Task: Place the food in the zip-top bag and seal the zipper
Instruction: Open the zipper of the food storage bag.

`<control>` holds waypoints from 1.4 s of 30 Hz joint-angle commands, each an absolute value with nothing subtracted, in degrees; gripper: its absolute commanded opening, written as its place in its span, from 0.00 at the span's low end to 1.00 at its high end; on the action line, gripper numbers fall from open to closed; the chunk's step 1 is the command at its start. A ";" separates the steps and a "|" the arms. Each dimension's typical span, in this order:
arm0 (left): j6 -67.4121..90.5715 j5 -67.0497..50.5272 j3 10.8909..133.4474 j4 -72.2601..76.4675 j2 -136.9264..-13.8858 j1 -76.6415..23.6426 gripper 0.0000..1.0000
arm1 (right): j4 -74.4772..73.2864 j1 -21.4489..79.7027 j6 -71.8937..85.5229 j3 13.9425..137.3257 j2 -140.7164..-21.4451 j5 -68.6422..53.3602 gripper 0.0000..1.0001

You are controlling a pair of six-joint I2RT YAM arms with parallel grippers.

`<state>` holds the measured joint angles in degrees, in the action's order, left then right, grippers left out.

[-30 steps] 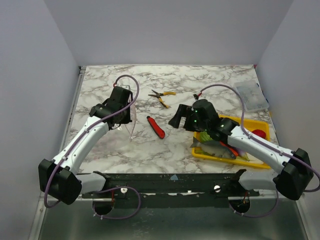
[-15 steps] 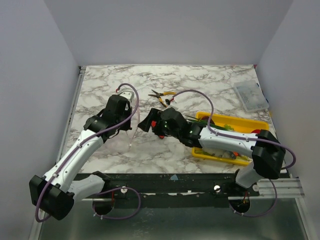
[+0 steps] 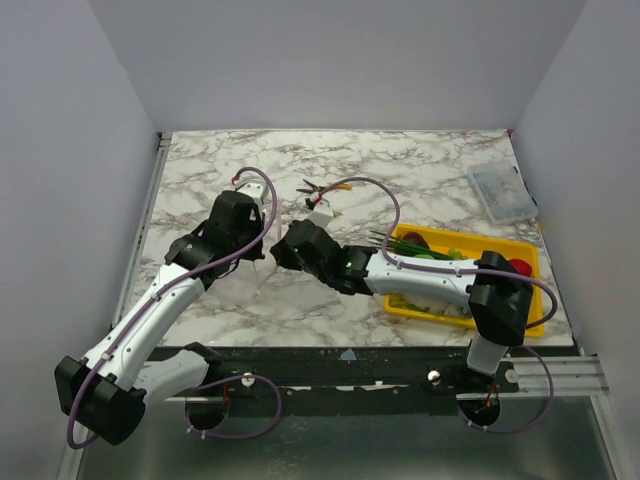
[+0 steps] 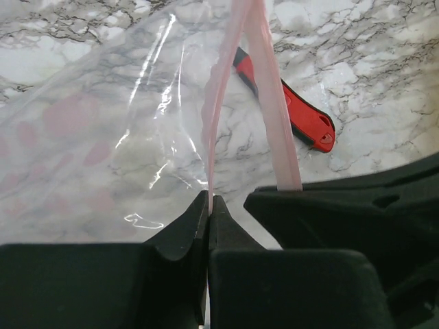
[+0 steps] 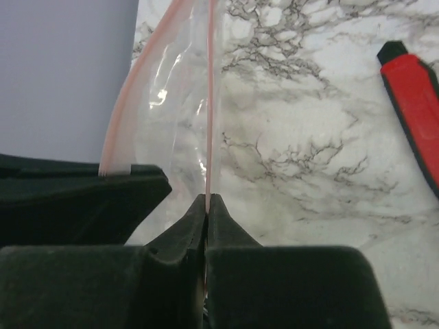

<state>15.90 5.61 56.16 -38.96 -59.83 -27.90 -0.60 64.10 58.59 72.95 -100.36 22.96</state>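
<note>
The clear zip-top bag (image 4: 103, 123) hangs between both grippers over the marble table. My left gripper (image 4: 209, 199) is shut on one lip of the pinkish zipper (image 4: 214, 103). The other lip (image 4: 271, 82) runs off to the right arm's fingers. My right gripper (image 5: 207, 199) is shut on that lip of the zipper (image 5: 209, 103), so the bag (image 5: 175, 116) has its mouth slightly parted. In the top view the two grippers (image 3: 258, 252) (image 3: 277, 250) meet left of centre. The food, with a red tomato (image 3: 518, 267) and spring onions (image 3: 400, 243), lies in a yellow tray (image 3: 500, 245) at the right.
A red-handled knife (image 4: 302, 113) lies on the marble just beyond the bag, and it also shows in the right wrist view (image 5: 415, 96). Yellow-handled pliers (image 3: 325, 190) lie further back. A small clear box (image 3: 503, 193) sits at the far right.
My right arm swung left from the tray to the bag's mouth and closed on the free zipper lip. The left arm shifted slightly and kept its grip.
</note>
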 commanded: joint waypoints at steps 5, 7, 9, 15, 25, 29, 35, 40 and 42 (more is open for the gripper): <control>15.70 9.39 56.08 -38.06 -56.55 -28.37 0.09 | -4.58 67.24 57.79 73.28 -99.42 31.13 0.01; 15.31 8.33 55.90 -37.93 -56.64 -28.39 0.13 | -2.53 67.69 57.23 72.38 -99.04 30.16 0.01; 14.95 7.91 56.05 -38.17 -57.14 -28.56 0.13 | -1.65 68.17 56.97 72.08 -98.84 29.98 0.01; 14.28 9.65 56.70 -38.81 -56.09 -28.74 0.00 | -3.31 68.29 55.81 71.51 -98.32 31.87 0.01; 16.08 15.78 58.84 -42.53 -49.68 -28.74 0.00 | -0.61 68.31 47.19 65.58 -94.13 31.00 0.01; 15.49 12.95 55.65 -39.19 -49.84 -28.74 0.00 | -3.85 68.29 46.42 70.51 -95.83 27.89 0.10; 14.74 14.34 54.43 -38.96 -52.56 -28.74 0.00 | -14.31 68.30 45.14 73.25 -91.56 32.19 0.68; 15.03 15.34 54.58 -39.01 -53.21 -28.65 0.00 | -16.91 67.90 44.40 65.19 -80.49 39.65 0.95; 15.16 15.15 54.58 -39.11 -53.26 -28.65 0.00 | -18.15 66.36 44.91 61.37 -76.20 42.05 0.96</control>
